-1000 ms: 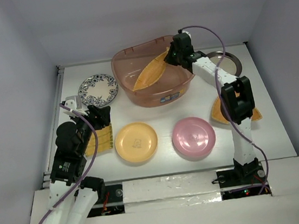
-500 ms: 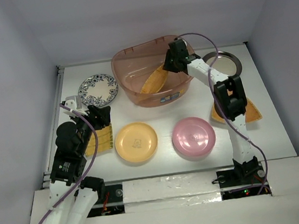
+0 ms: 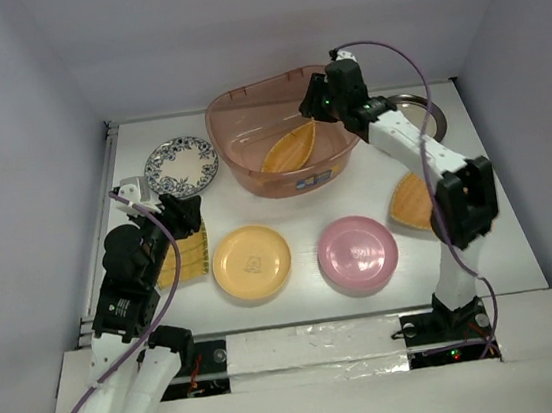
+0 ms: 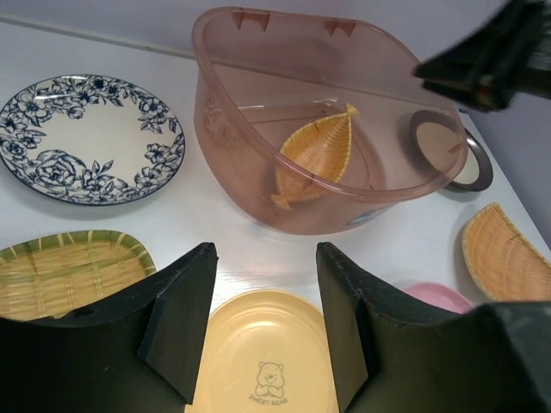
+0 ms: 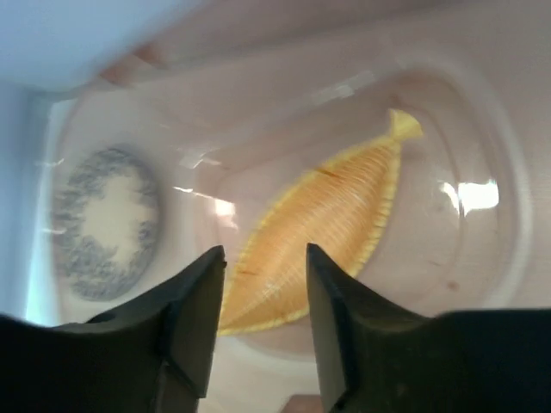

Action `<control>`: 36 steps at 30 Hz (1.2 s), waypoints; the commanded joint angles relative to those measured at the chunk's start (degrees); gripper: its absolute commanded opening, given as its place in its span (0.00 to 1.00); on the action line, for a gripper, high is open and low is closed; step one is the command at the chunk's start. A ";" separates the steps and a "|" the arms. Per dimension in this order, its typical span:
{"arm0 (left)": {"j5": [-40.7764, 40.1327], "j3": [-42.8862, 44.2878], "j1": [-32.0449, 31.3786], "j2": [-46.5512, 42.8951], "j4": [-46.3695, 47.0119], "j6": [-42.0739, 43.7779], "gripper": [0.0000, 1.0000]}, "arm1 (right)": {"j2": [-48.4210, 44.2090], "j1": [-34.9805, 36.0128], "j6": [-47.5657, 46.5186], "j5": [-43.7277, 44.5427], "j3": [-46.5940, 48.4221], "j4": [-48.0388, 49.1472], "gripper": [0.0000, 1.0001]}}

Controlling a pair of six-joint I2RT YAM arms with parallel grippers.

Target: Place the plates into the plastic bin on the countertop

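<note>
A: What's new with the leaf-shaped orange plate (image 3: 289, 150)?

B: A second ago it hung tilted in the right gripper (image 3: 320, 108), over the rim of the plastic bin (image 3: 243, 170). Now it lies loose on the bin's floor, diagonally, near the middle. The gripper has let go and risen above the rim.

A: Sure it's released?

B: The right wrist view shows both fingers spread with nothing between them, and the plate is well below. It's a woven-looking dish, ribbed lengthwise, with a paler yellow edge and a small stem at one end. It seems to lie flat, though the tinted wall blurs part of it.

A: So one down.

B: I'd judge one of seven is in, with six left on the countertop (image 3: 297, 209). The blue-white patterned plate (image 3: 181, 166) sits just left of the bin. The dark-rimmed silver plate (image 3: 417, 109) is to its right, partly behind the right arm. Nearer the bases are the yellow woven square plate (image 3: 191, 255), the yellow round plate (image 3: 252, 262), the pink round plate (image 3: 358, 254) and the orange fan-shaped plate (image 3: 412, 200).

A: And the left gripper (image 3: 183, 216)?

B: Its jaws are apart and it's holding nothing. It hovers by the woven square plate, which looks the handiest next pick for that arm.
</note>
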 commanded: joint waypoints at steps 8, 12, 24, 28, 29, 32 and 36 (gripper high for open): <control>-6.55 0.95 -0.19 -1.03 0.78 0.04 0.01 | -33.55 17.54 1.45 -6.69 -43.51 22.46 0.00; -7.43 0.95 -0.19 -1.73 1.04 -0.13 0.00 | -37.53 25.63 8.65 -3.65 -55.24 28.26 0.00; -3.92 0.69 0.87 -2.70 2.18 0.13 0.18 | -20.68 31.01 16.41 4.28 -58.36 33.81 0.40; -2.86 0.69 0.87 -3.32 2.27 0.13 0.22 | -16.27 31.01 16.58 5.68 -56.16 32.58 0.40; -2.77 0.69 0.87 -3.49 2.27 0.13 0.22 | -15.14 31.01 16.58 6.03 -55.72 32.41 0.38; -2.25 0.69 0.87 -3.93 2.54 0.13 0.23 | -14.34 31.01 16.84 5.95 -55.54 32.32 0.17; -1.89 0.60 0.87 -4.28 2.45 0.13 0.25 | -21.15 31.01 17.55 8.40 -57.73 29.79 0.00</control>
